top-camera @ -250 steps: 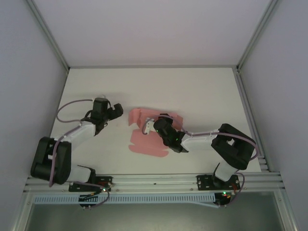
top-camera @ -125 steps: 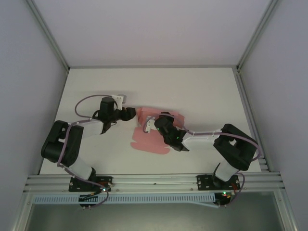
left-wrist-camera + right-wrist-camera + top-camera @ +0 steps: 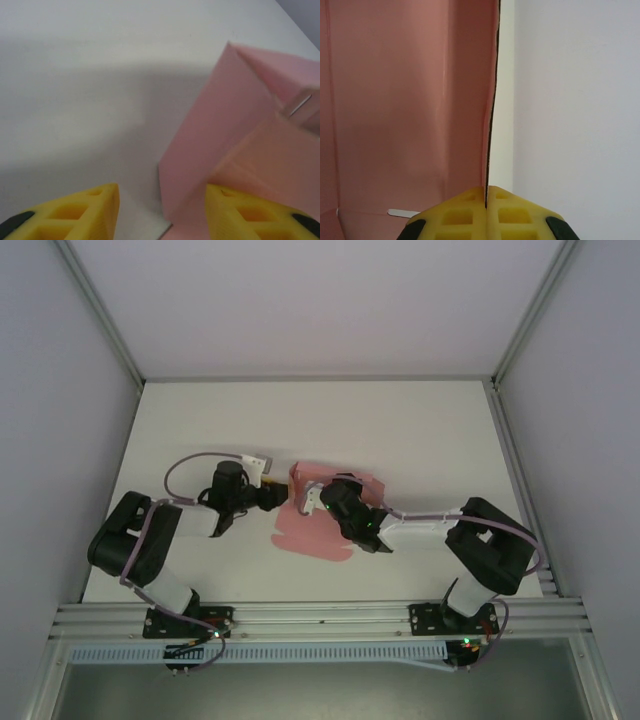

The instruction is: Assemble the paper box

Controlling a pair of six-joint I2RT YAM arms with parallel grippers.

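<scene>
on a white table (image 3: 420, 430) boxed by pale walls (image 3: 590, 440), the right gripper (image 3: 486, 192) pinches a raised flap of the pink paper box (image 3: 305, 535); left gripper (image 3: 162, 200) gapes beside it

Bright even light, soft grey shadows, blurry wrist close-ups

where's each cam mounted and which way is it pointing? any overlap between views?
Top external: above and behind the bases, looking down on the table; both arms, left gripper, right gripper, box.
Left wrist: on that wrist, looking along its parted yellow fingers at a raised box flap.
Right wrist: on that wrist, looking along fingers shut on a box edge; pink panel at left.
Shared: all three see the box.
</scene>
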